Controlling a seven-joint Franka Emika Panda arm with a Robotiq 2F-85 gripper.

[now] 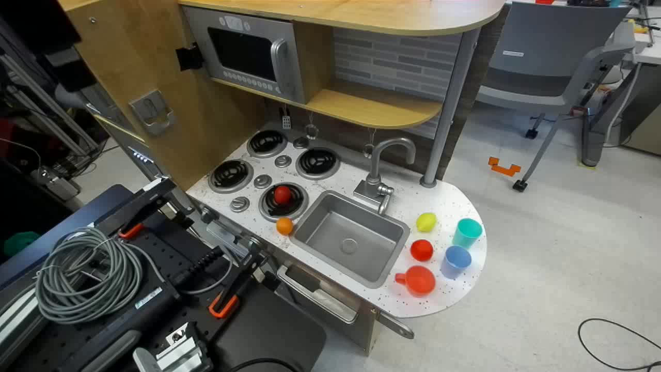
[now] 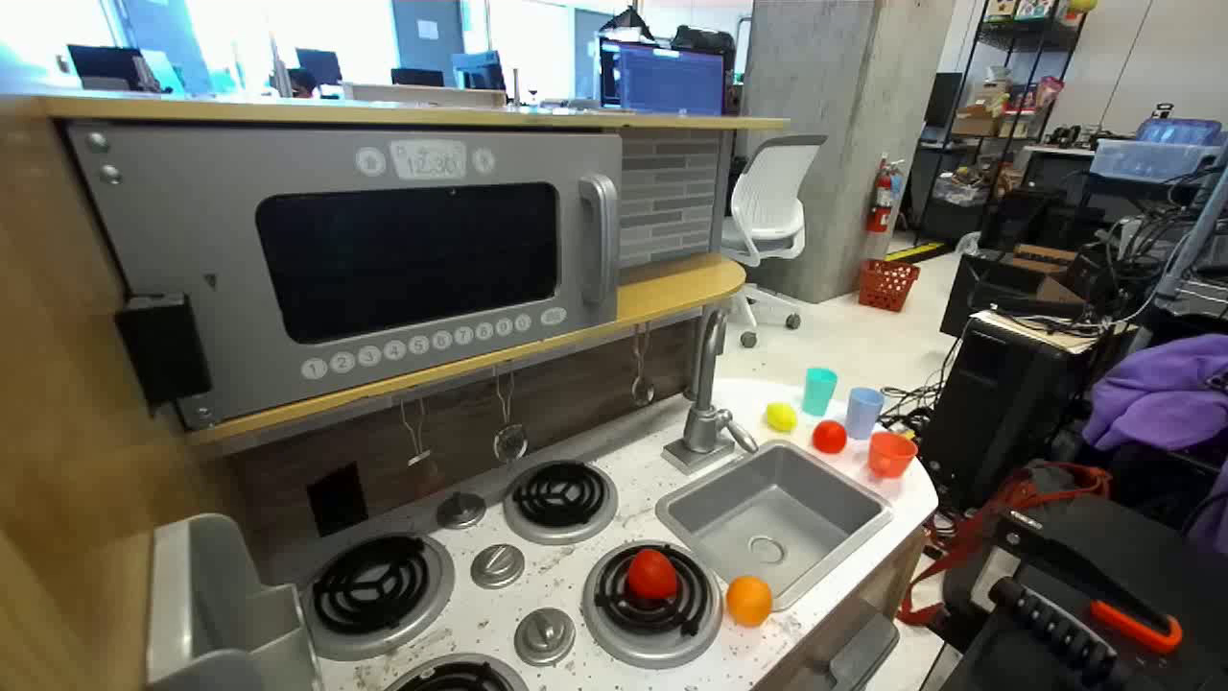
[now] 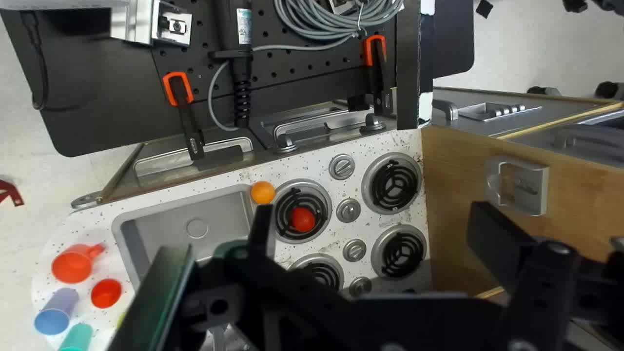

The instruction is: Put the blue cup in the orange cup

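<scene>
The blue cup [image 1: 456,262] stands upright at the rounded end of the white counter. It also shows in an exterior view [image 2: 863,413] and at the lower left of the wrist view [image 3: 56,312]. The orange cup [image 1: 419,280], orange-red with a side handle, stands beside it, nearer the counter's front edge. It shows in an exterior view [image 2: 892,455] and in the wrist view [image 3: 73,264]. The two cups are apart. My gripper [image 3: 373,217] is wide open and empty, high above the stove end, well away from both cups. It is not clearly seen in the exterior views.
A teal cup [image 1: 467,232], a small red cup [image 1: 422,250] and a yellow lemon [image 1: 426,221] stand close to the cups. The sink [image 1: 330,258] and tall faucet [image 1: 376,170] lie between them and the stove. An orange ball [image 1: 284,226] and red ball [image 1: 282,195] sit nearby. A shelf [image 1: 377,106] overhangs behind.
</scene>
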